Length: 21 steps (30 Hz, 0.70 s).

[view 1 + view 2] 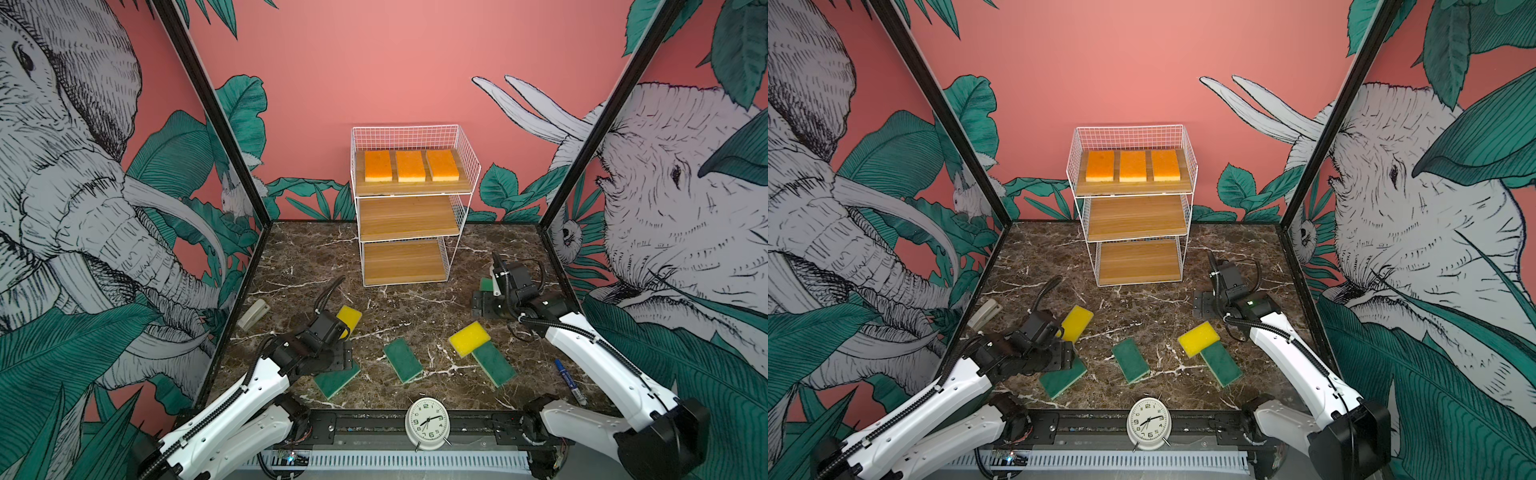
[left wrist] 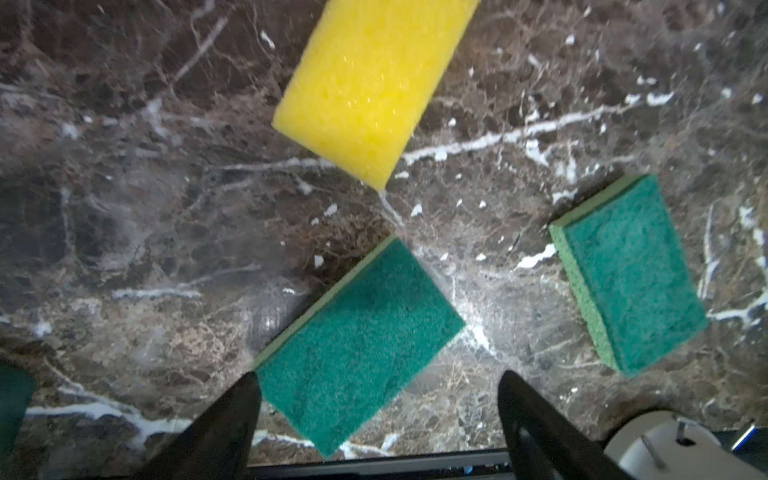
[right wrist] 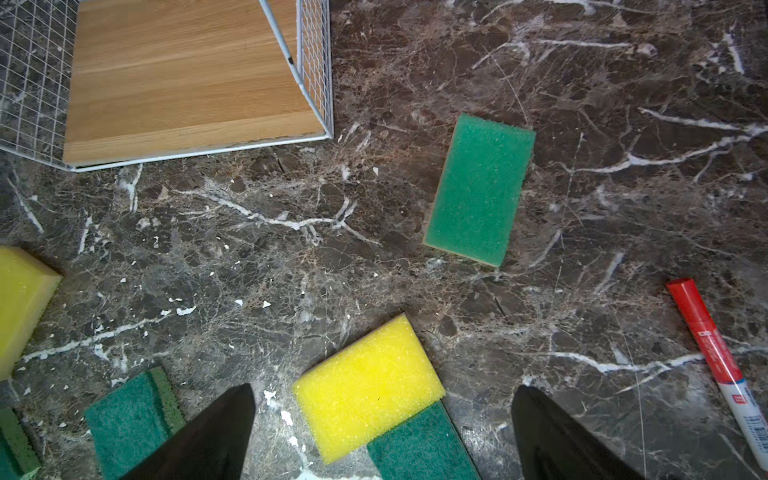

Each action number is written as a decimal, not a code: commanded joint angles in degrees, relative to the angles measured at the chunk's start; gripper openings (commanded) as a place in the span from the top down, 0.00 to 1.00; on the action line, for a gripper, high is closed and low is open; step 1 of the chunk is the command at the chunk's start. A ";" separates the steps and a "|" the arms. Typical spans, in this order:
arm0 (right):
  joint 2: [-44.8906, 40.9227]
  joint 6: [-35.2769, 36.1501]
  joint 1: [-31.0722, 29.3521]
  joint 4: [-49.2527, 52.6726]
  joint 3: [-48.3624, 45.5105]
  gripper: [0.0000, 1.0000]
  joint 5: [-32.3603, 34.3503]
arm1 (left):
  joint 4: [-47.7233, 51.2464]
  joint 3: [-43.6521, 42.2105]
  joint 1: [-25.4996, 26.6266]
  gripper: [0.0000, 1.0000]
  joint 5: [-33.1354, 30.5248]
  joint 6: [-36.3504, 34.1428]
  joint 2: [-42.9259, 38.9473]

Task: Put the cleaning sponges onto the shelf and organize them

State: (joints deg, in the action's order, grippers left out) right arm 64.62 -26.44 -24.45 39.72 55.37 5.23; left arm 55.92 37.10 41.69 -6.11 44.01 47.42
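A stapler lies by the left edge of the desk. The left tool hangs low near the front left corner, its fingers spread wide and gripping nothing. A green sponge lies flat on the desk beneath them, with a yellow sponge just behind it. A second green sponge lies near the front edge, where a clock stands. The shelf stands at the middle of the back edge, with three orange sponges in a row on its top board. Right of centre, another yellow sponge rests partly on a third green sponge. The right tool hovers near them, fingers wide apart and empty. A fourth green sponge lies beside it, and a blue marker lies near the front right corner.
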 commanded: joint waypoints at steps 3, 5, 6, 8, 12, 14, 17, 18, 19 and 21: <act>-0.61 0.80 0.67 -3.11 -0.53 0.01 -1.77 | 3.26 -3.39 2.14 0.01 -1.24 8.96 1.34; -1.07 1.29 0.89 -3.40 -0.88 0.01 -2.23 | 1.17 -4.73 2.51 0.01 -0.99 9.56 1.22; -1.21 1.53 1.02 -3.35 -0.97 0.01 -2.20 | 0.68 -5.20 2.66 0.01 -0.96 9.32 1.22; -1.71 1.89 1.41 -3.20 -1.13 0.01 -2.24 | 0.11 -6.01 3.08 0.01 -0.63 8.46 1.66; -2.99 1.91 2.11 -3.83 -2.23 0.01 -2.84 | -3.01 -7.84 4.68 0.01 0.63 7.57 2.47; -3.32 1.59 2.41 -4.17 -2.51 0.01 -3.33 | -4.91 -9.06 5.25 0.01 1.31 7.98 2.59; -3.36 1.48 2.65 -4.29 -2.47 0.01 -4.14 | -6.51 -10.23 6.18 0.01 1.54 8.57 2.76; -3.36 1.48 2.74 -4.26 -2.46 0.01 -4.40 | -6.74 -10.47 6.30 0.01 1.54 8.68 2.96; -3.36 1.41 2.82 -4.18 -2.55 0.01 -4.43 | -6.99 -10.64 6.39 0.01 1.49 8.93 3.31; -3.36 1.30 2.91 -4.12 -2.55 0.01 -4.47 | -8.20 -10.88 6.64 0.01 1.20 9.60 4.35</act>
State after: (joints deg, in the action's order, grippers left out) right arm 62.13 -25.19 -21.91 36.69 53.41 1.37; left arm 49.82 27.22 47.92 -4.93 51.44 50.92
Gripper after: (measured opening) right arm 0.987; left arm 0.993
